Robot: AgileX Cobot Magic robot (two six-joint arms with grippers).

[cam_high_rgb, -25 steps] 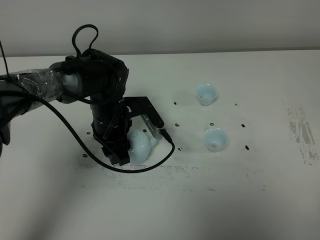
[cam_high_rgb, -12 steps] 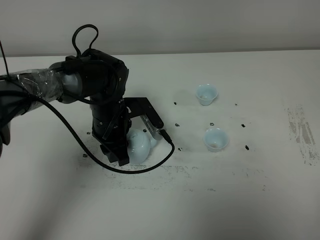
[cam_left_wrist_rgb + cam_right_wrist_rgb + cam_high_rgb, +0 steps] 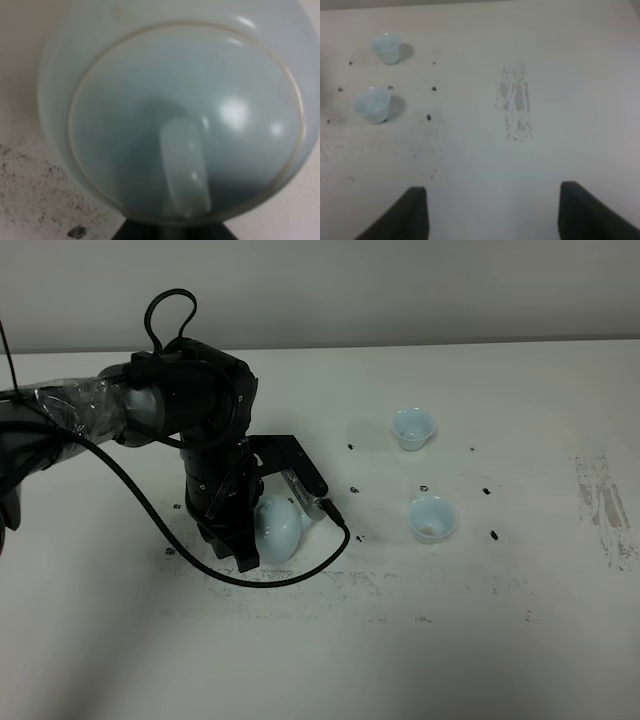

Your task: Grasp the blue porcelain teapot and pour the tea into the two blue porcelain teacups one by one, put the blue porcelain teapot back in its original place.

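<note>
Left gripper (image 3: 238,548) pressed shut at the handle side of the blue porcelain teapot (image 3: 279,528), pot apparently not yet lifted off the table (image 3: 520,640), far teacup (image 3: 412,427) and near teacup (image 3: 432,517) well apart to its right; grasp looks made, so lift, both pours, return remain

Left arm (image 3: 205,410) and right end effector (image 3: 492,187) are black, with a tape-wrapped grey link (image 3: 85,405) and looping cable (image 3: 150,513).

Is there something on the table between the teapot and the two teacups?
No object stands there. Between the teapot and the nearer teacup or the farther teacup, the table shows only small dark marks; the arm's black cable loops beside the teapot.
</note>
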